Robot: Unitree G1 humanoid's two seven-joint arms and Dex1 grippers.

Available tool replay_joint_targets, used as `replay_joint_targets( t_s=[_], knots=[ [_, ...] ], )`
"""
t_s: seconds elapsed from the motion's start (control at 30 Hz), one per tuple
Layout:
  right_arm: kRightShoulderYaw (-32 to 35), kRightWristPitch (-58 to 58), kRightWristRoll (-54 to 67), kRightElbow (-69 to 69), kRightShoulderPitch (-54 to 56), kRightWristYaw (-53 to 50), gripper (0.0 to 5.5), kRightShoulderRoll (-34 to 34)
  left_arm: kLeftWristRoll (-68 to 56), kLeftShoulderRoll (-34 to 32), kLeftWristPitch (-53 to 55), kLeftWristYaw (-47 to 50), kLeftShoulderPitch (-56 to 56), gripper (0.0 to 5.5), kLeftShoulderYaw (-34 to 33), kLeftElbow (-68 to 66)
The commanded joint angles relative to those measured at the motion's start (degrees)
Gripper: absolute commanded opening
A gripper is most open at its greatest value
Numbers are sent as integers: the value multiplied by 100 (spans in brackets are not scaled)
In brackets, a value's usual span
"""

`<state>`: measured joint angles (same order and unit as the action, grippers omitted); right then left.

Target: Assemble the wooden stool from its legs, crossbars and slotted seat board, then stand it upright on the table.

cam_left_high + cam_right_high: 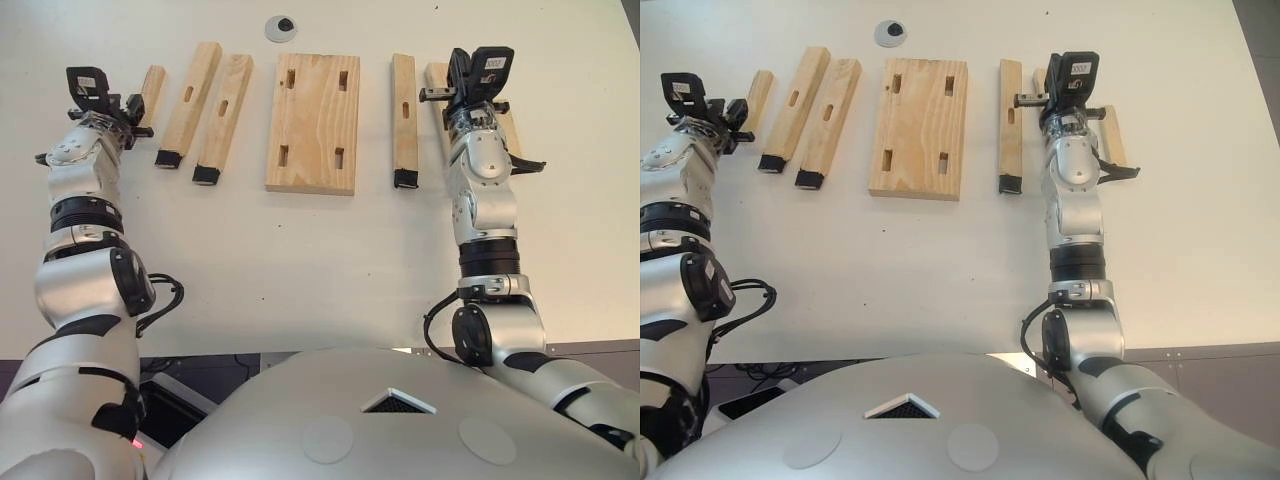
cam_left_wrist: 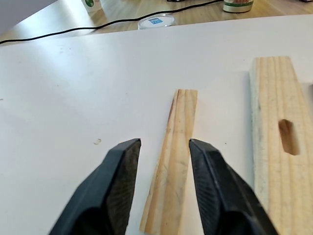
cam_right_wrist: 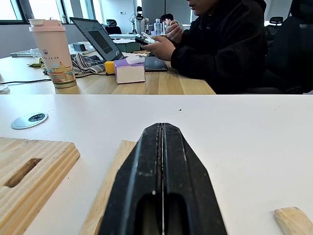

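At the left end of the row of parts lying flat on the surface (image 1: 300, 260), the left tool (image 2: 165, 144) is released, its fingers straddling a crossbar (image 2: 182, 112); the seat board (image 1: 312, 120) lies mid-row between the legs (image 1: 190, 105). The right tool (image 3: 162, 128) is clenched on nothing, above a further wooden piece (image 3: 110, 186) at the right end. Nothing is joined, so the step in hand appears to be the first pick-up: the next move calls for closing the left tool squarely on the crossbar, then lifting it toward a leg slot.
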<state>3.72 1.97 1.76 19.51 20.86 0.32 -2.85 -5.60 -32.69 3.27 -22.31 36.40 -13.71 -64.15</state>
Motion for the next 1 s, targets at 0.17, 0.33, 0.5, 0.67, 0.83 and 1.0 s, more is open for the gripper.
replay_joint_targets(
  t_s=[0.17, 0.33, 0.5, 0.67, 0.83, 1.0],
  knots=[
    [-55, 81, -13, -13, -6, -40, 0, 52, 147, -268, 171, -895, 329, 195, 180, -457],
    [-65, 98, 2, 15, 2, -47, 0, 60, 449, -420, -12, -808, 461, 195, 390, -719],
    [-50, 101, 32, 70, 46, -37, 0, 61, 753, -418, 162, -842, 489, 195, 666, -1002],
    [-56, 85, 32, 92, 96, -29, 0, 61, 684, -299, 333, -720, 335, 195, 585, -1144],
    [-57, 92, 27, 115, 121, 6, 0, 28, 614, -270, 396, -616, 209, 179, 469, -1184],
    [-75, 107, 8, 97, 101, 24, 0, 34, 541, -188, 396, -817, 204, 110, 443, -1119]
  ],
)
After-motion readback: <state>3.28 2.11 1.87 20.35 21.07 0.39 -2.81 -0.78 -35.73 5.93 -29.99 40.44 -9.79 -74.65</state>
